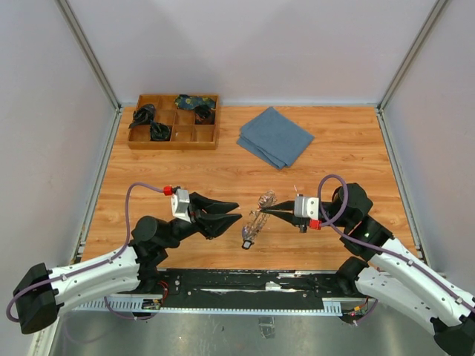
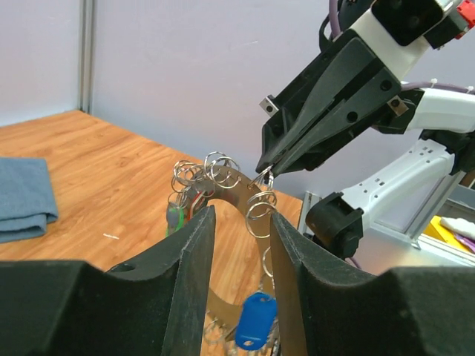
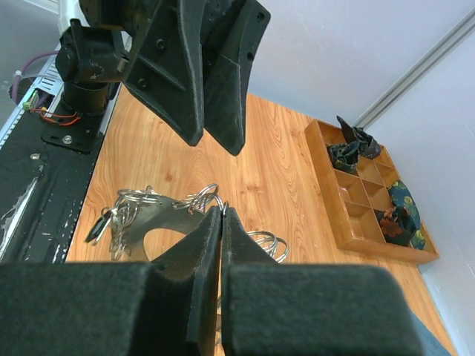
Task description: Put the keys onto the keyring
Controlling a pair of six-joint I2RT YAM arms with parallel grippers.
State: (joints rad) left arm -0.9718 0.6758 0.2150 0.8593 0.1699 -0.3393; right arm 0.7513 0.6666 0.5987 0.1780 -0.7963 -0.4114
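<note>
Step in hand: the bunch is held up between the two arms. I judge this to be the preparing of the ring for threading, not the threading itself.
Right tool (image 1: 266, 211): fully closed, and its tips pinch one small wire loop at the edge of the keyring (image 1: 254, 222).
Left tool (image 1: 239, 212): about half open. In its own camera its fingers (image 2: 189, 282) stand on each side of the flat metal band. I cannot tell if they touch it, and nothing is clearly gripped.
Where the keyring is: between the two tools, near the front middle of the table (image 1: 341, 148). It hangs from the right tool and seems to be lifted off the wood.
Next move, my judgement: the left tool should close on the band to steady it, so that a loop can be worked open. The motion must be small and slow, because the right grip is only on thin wire and may slip.
Keyrings: one.
Keys (image 3: 101, 222): none that I can make out.
Tags: three seen from the left wrist, a blue tag (image 2: 254, 330), a green tag (image 2: 175, 219) and a bit of a red tag (image 2: 194, 204).
Wire loops (image 2: 221, 165): many, no exact count possible.
Tools: two.
Blue cloth (image 1: 274, 137): one, folded, on the far side.
Wooden tray (image 1: 133, 141): one, at the far left, with eight compartments and about four dark bundles inside.
</note>
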